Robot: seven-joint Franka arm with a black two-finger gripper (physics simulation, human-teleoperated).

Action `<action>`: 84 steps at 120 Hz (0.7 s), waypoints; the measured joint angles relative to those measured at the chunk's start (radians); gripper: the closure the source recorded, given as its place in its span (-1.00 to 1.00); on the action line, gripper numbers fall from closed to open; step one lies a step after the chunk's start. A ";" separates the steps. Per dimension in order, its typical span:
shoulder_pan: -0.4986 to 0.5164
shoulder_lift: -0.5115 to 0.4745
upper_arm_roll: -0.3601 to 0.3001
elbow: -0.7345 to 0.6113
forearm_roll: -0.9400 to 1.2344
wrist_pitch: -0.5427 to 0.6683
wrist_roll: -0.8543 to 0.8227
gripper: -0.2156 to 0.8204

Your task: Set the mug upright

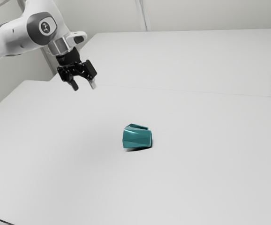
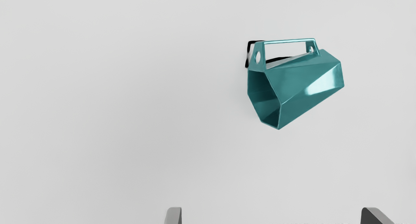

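The table (image 1: 196, 173) is big, flat and white. Behind it is one more big, flat, white thing (image 1: 187, 61), and behind that is a pale wall (image 1: 210, 14). There is one mug (image 1: 136, 138). It is blue-green and shiny, and it lies on its side on the table, with a dark shadow by it. It has one handle (image 2: 289, 41), with two round holes in it, and one open mouth (image 2: 265, 98). There is one white robot arm (image 1: 25, 35) with one black gripper (image 1: 84, 87). The gripper has two fingers, spread wide apart, up in the air and away from the mug.
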 joint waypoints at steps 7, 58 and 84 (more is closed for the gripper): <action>0.007 -0.003 0.022 -0.059 -0.077 0.031 0.031 -0.58; 0.013 0.011 0.043 -0.370 -0.461 0.286 0.221 -0.58; -0.003 0.098 0.042 -0.394 -0.619 0.371 0.352 -0.58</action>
